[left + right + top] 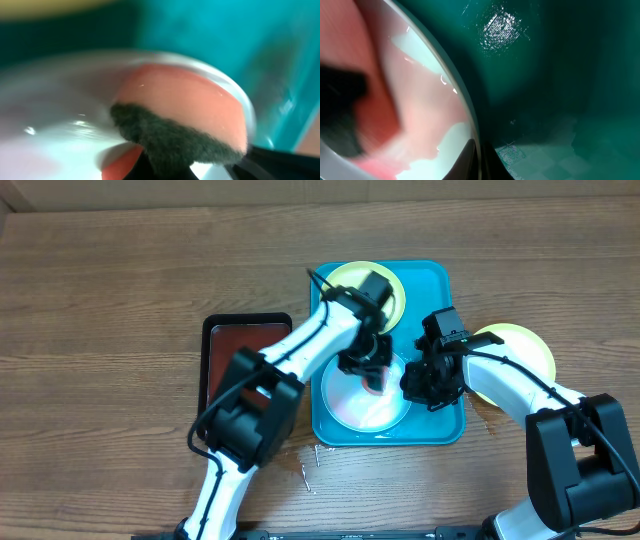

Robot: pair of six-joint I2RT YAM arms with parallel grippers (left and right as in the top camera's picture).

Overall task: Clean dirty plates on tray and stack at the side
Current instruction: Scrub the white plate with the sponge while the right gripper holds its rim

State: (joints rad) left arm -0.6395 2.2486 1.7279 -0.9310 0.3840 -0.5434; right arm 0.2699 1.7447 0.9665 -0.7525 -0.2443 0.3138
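L gripper [368, 365] is seen closed on a pink sponge [185, 105] w/ a dark scouring face, which is pressed onto the blue-white plate [350, 405]. R gripper [428, 385] is set at that plate's R edge. In the R wrist view the rim is seen running in between the fingers, so it's judged closed on the rim, though the pads are barely shown.

Everything is carried by the wood table [120, 300]. The tray [428, 285] is placed at centre, w/ the black tray [235, 350] just beside its L rim. The side yellow-green plate [515, 345] is laid on the table by its R rim. Inside the tray, the blue-white plate is found in the near half. The far yellow-green plate [398, 295] is found in the far half, partly covered by the L arm.

Step judged: scrubbing of the 2nd plate, w/ one plate apparently done & set aside and one not yet handled. Sauce smears can't be told apart from the sponge's pink reflection on the glossy surface.

Next move, as judged: strokes are to be run across the whole face under steady pressure, w/ the rim held firm so the plate isn't slid or tipped. The sponge is then to be lifted clear. The plate is to be carried over the tray rim & set squarely on the side plate.
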